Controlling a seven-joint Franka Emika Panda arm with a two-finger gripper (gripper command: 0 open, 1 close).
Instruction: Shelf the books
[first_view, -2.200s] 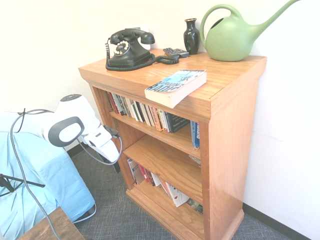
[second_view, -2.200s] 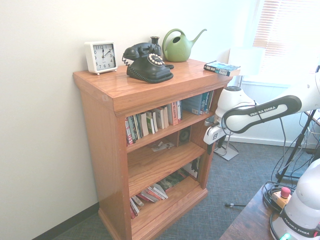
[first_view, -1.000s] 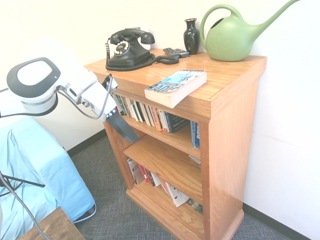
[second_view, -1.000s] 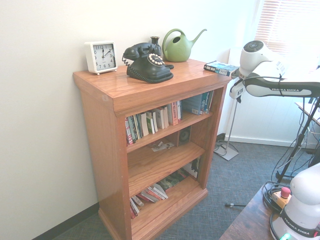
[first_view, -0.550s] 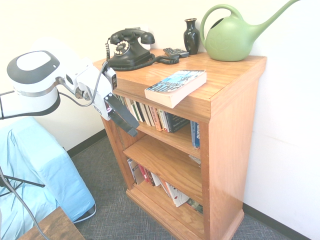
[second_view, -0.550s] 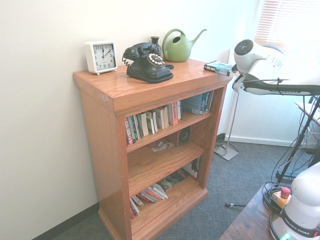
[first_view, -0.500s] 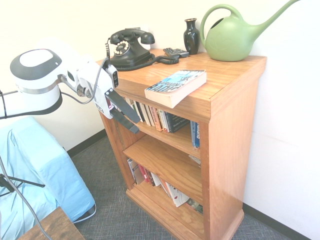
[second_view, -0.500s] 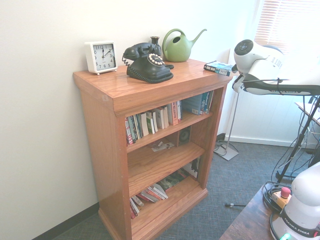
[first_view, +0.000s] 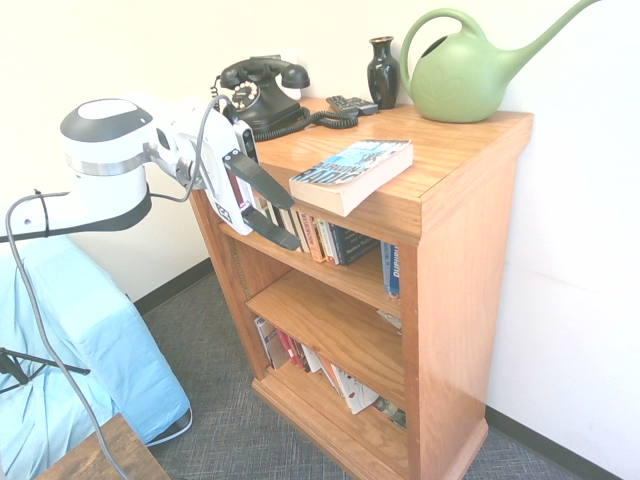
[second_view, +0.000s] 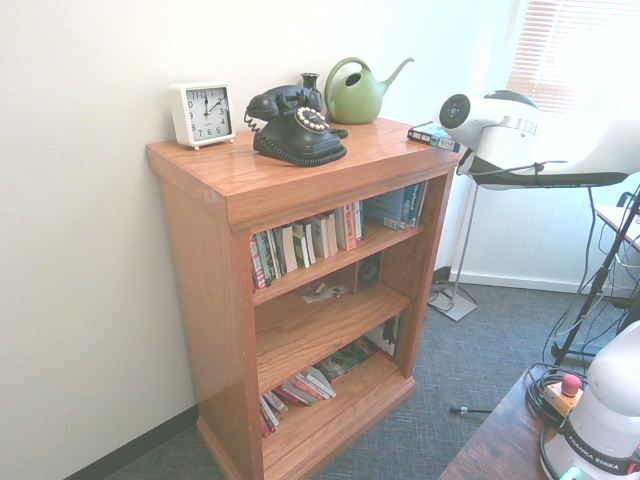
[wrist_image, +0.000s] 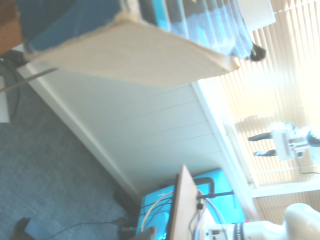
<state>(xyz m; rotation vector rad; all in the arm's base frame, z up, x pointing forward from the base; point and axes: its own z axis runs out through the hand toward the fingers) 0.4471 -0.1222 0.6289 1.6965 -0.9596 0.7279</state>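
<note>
The book (first_view: 352, 172), a thick paperback with a blue-teal cover and cream page edges, lies flat on the shelf's (first_view: 460, 250) top with one corner over the front edge. My gripper (first_view: 293, 226) is open, fingers pointing at the bookcase just left of and below that overhanging corner, in front of the top tier. It holds nothing. In the second exterior view only the book's end (second_view: 428, 134) shows beside my wrist, and the fingers are hidden. The wrist view shows the book's page edges (wrist_image: 135, 55) close up.
A black rotary phone (first_view: 258, 97), dark vase (first_view: 383, 70), remote (first_view: 352, 104) and green watering can (first_view: 462, 72) share the top; a white clock (second_view: 202, 113) stands at its far end. Thin-spined books (first_view: 300, 228) fill the top tier. Slanting books (first_view: 320, 370) lie lowest.
My arm has risen from beside the lower shelves and swung right, bringing the open gripper close to the book's overhanging corner. The book has not moved.
</note>
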